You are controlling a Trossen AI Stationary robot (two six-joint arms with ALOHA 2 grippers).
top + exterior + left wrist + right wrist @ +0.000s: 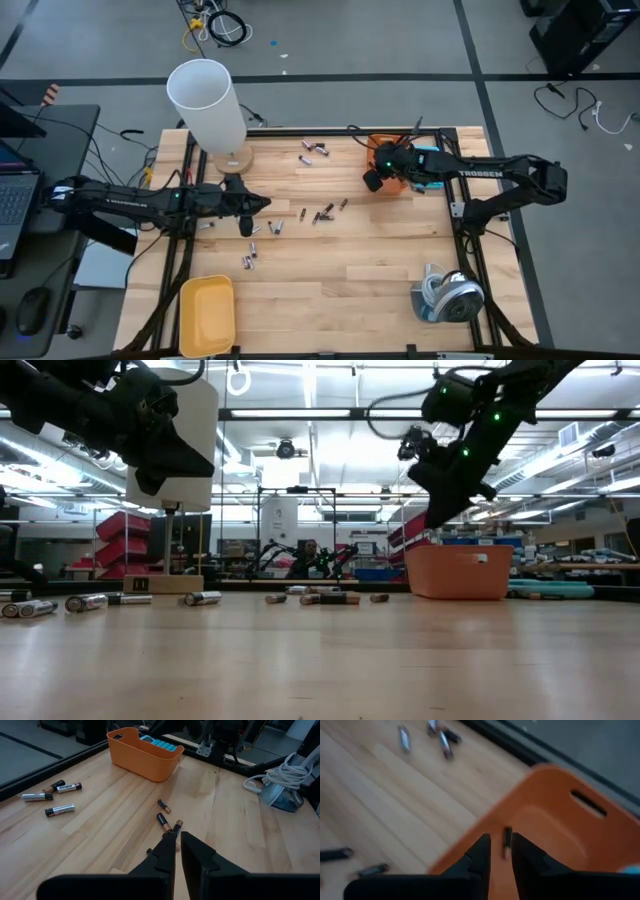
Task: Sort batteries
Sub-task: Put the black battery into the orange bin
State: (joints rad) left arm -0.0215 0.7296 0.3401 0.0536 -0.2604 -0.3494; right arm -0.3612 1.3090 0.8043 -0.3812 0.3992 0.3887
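Batteries (322, 213) lie scattered on the wooden table (350, 280): a cluster mid-table, a few near the far edge (314, 150), more near the left tool. Right tool (501, 851) hangs over the orange bin (560, 835) at the far right w/ fingers slightly apart; one battery (507, 841) shows just between/below the tips over the bin, gripped or loose – can't tell. Left tool (177, 840) is left of the mid-table cluster, fingers nearly together, nothing seen btwn them. Yellow tray (207, 315) sits at the near left corner; white cylinder (208, 105) at far left.
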